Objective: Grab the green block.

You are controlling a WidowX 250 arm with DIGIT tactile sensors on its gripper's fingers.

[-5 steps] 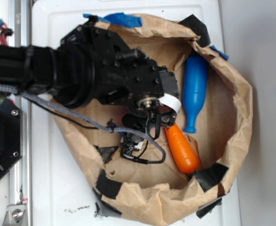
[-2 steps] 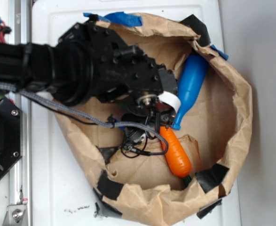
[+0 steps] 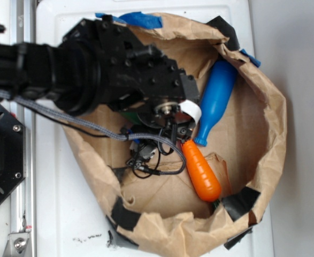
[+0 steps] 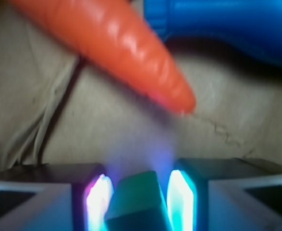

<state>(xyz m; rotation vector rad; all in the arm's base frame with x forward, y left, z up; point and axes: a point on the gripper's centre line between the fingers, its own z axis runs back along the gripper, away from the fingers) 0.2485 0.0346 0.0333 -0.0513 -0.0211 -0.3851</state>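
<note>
Gripper [image 4: 141, 202] clamped on green block [image 4: 138, 202]; orange carrot [image 4: 112, 48] at 12 o'clock, blue bottle toy [image 4: 227, 26] at 1 o'clock.

The green block [image 4: 138, 202] is a plain, dark green piece with sharp edges, sitting right between the two fingers of the hand [image 4: 140, 199], which press close on either side of it. Only its near end shows, seemingly slightly tilted; the blur hides finer detail.

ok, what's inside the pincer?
The green block sits between the pincer fingers in the wrist view. Its lower part is out of frame; the arm hides it in the exterior view.
</note>
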